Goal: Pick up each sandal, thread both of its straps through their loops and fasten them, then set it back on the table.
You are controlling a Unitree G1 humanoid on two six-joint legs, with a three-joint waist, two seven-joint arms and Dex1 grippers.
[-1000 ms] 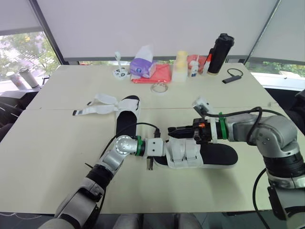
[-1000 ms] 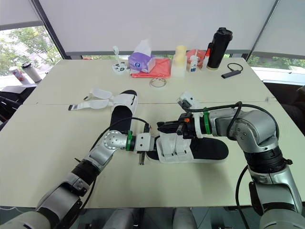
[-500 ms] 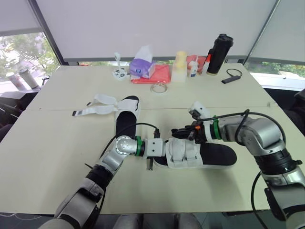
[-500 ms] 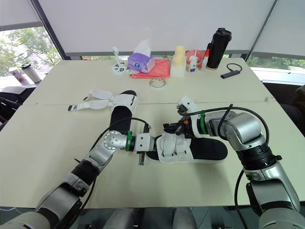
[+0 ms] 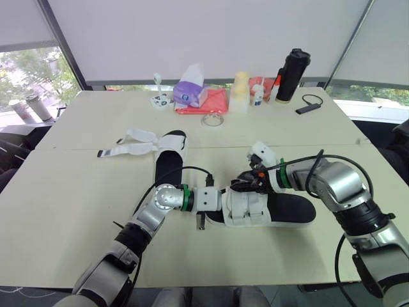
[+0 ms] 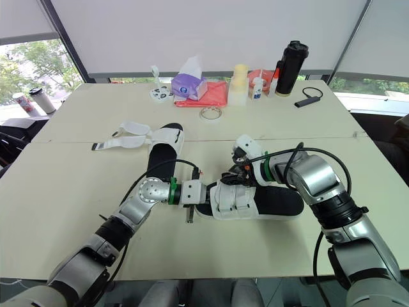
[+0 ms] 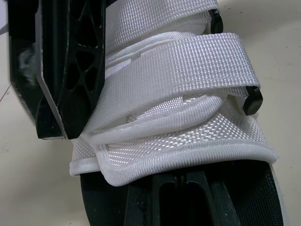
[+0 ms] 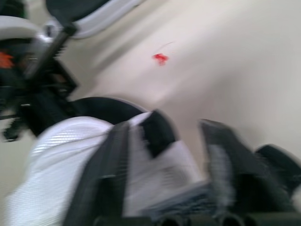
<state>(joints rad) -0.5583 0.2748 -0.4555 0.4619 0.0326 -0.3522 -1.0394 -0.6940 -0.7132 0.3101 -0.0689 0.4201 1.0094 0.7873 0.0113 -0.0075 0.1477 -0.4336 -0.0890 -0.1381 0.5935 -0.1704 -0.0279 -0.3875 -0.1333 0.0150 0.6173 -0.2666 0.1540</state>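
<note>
Noted fastening step on sandal (image 5: 275,208), flat on bench (image 5: 70,198). Found left hand (image 5: 225,204) clamped on its front end; right hand (image 8: 164,162) apart, seemingly straddling strap tip (image 8: 157,133). Next needed: pinching tip, pressing flat.

The right wrist view is smeared — right gripper (image 8: 162,134) and sandal (image 8: 108,106) straps (image 8: 61,188) blur together. From the head, the left gripper (image 5: 222,199) is half hidden under those white straps. Small bottles (image 5: 257,96) on the far desk (image 5: 345,121) — too tiny to name.

Near sandal (image 5: 291,209) strapped (far sandal (image 5: 171,157) open)
</note>
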